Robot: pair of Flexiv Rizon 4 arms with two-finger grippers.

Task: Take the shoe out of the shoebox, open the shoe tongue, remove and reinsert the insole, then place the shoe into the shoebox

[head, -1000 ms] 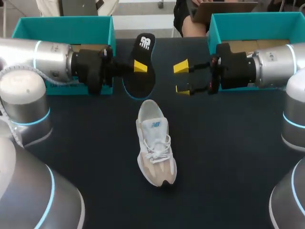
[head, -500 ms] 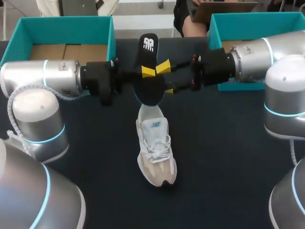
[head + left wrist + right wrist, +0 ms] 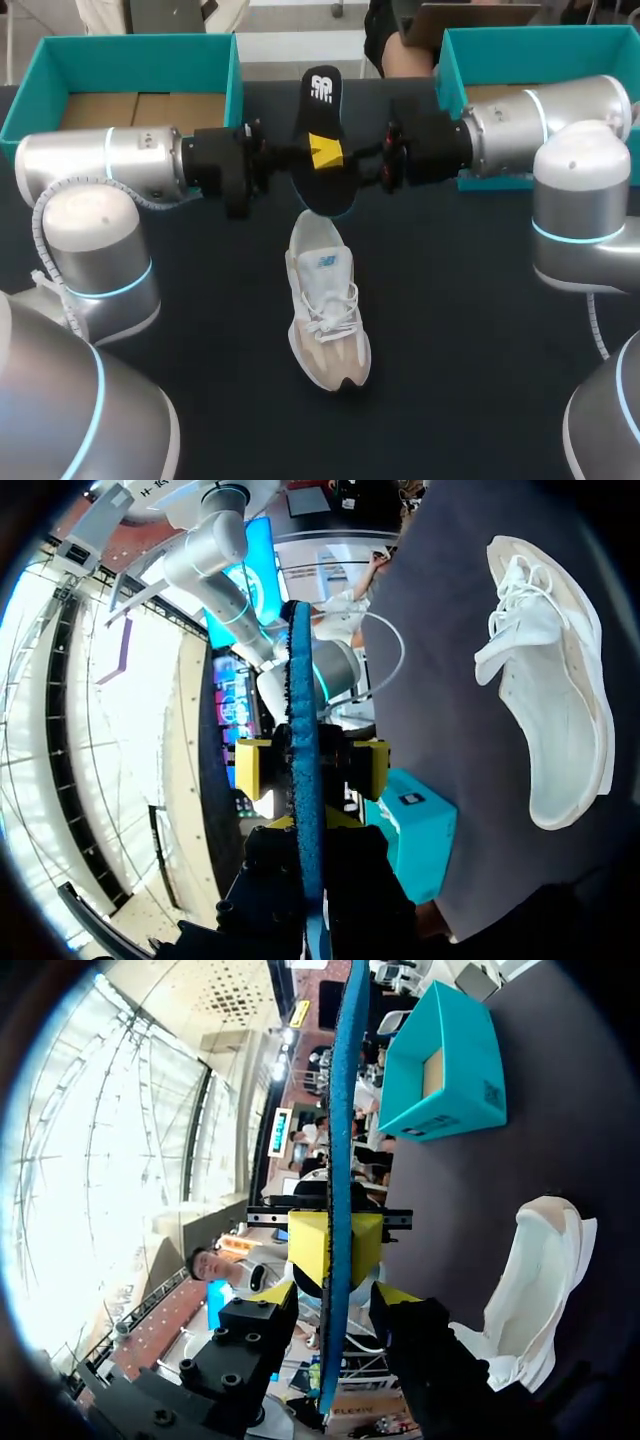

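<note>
The left tool [image 3: 305,825] is clamped on the flat black foam insole [image 3: 320,120], holding it roughly flat above the dark tabletop [image 3: 480,300], just beyond the heel of the white laced sneaker [image 3: 327,300]. The right tool [image 3: 338,1298] straddles the same insole, its yellow fingers narrowly apart and seemingly not touching it. The sneaker sits upright between two teal shoeboxes [image 3: 130,58].
</note>
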